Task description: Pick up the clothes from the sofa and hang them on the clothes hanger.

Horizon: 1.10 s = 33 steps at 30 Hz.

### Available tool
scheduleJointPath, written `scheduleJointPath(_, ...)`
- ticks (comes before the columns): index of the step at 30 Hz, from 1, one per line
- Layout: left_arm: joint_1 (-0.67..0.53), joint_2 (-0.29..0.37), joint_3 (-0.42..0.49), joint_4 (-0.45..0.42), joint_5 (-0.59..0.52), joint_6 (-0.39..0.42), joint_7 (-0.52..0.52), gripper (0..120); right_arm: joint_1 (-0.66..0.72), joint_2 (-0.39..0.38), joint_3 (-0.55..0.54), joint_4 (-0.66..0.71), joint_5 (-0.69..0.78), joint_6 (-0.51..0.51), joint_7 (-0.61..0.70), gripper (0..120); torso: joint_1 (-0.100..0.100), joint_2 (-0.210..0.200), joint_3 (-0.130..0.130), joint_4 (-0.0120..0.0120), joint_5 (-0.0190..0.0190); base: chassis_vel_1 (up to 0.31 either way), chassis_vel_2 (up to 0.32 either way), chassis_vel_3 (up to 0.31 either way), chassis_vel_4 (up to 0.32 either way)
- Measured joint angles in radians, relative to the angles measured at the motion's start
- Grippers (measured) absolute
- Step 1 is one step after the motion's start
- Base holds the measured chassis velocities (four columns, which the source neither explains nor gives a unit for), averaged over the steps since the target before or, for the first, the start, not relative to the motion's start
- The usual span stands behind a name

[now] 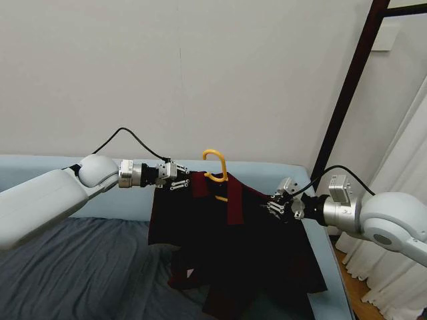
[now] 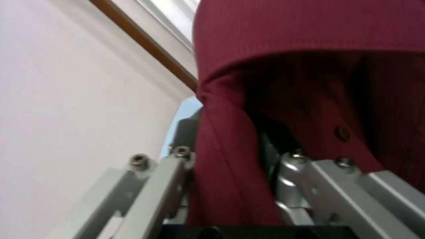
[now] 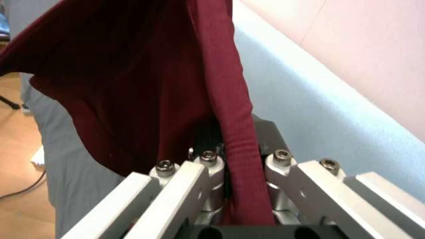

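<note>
L arm comes in from the left. The left gripper (image 1: 179, 181) is opening at one shoulder of the dark red garment (image 1: 233, 253), w/ a fold of fabric loose btwn its fingers (image 2: 162, 189). The garment sits on a yellow hanger (image 1: 217, 160), hook up, held in the air over the pale blue sofa (image 1: 40, 167); its hem droops toward the seat. The right gripper (image 1: 275, 204), a bit lower, is closed on the other shoulder.
</note>
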Motion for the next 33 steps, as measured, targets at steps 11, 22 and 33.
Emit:
scheduleJointPath(11, 0.021, 0.05, -0.043, -0.035, 0.017, -0.026, -0.044, 67, -0.009, 0.004, 0.027, -0.004, 0.044, 0.017, 0.061, 4, 0.0, 0.0, 0.0, -0.0001, -0.0001, 0.0, 0.0, 0.0, 0.0)
scheduleJointPath(22, 0.253, 0.179, -0.288, -0.189, 0.018, -0.023, -0.148, 100, -0.022, 0.018, 0.05, -0.018, 0.105, 0.016, 0.173, 3, 0.0, 0.0, 0.0, 0.0004, -0.0002, 0.0, 0.0, 0.0, 0.0)
scheduleJointPath(33, 0.503, 0.241, -0.467, -0.342, 0.024, -0.011, -0.282, 100, -0.021, 0.021, 0.077, -0.014, 0.138, -0.006, 0.226, 3, 0.0, 0.0, 0.0, -0.0001, 0.0, 0.0, 0.0, 0.0, 0.0)
